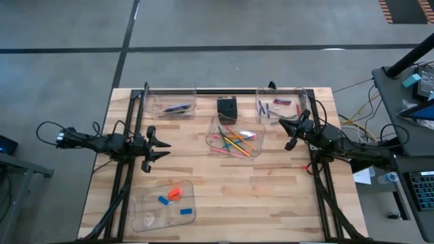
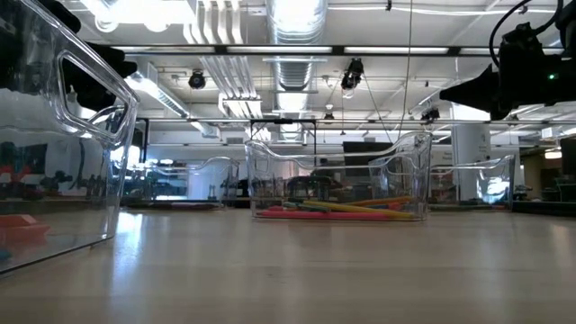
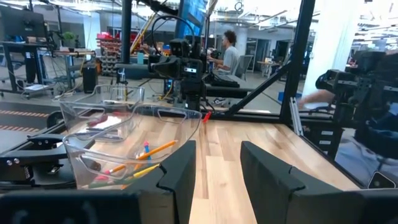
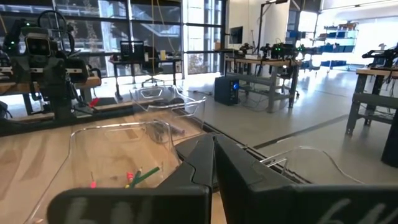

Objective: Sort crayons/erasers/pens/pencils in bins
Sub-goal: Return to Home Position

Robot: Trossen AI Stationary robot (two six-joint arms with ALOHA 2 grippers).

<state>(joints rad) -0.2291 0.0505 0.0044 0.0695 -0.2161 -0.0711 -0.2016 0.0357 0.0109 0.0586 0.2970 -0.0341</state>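
While every stick and block sits in one of the bins [image 1: 235, 135] on the table [image 1: 271, 196], little can slip; the left gripper [image 1: 163, 149] (jaws parted, empty) and right gripper [image 1: 290, 132] (jaws closed, empty) hover near the pencils [image 1: 237, 141], where a careless swing could tip that tub.

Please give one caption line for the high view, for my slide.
Sorted stationery in four clear bins; left gripper open, right gripper shut, both empty.
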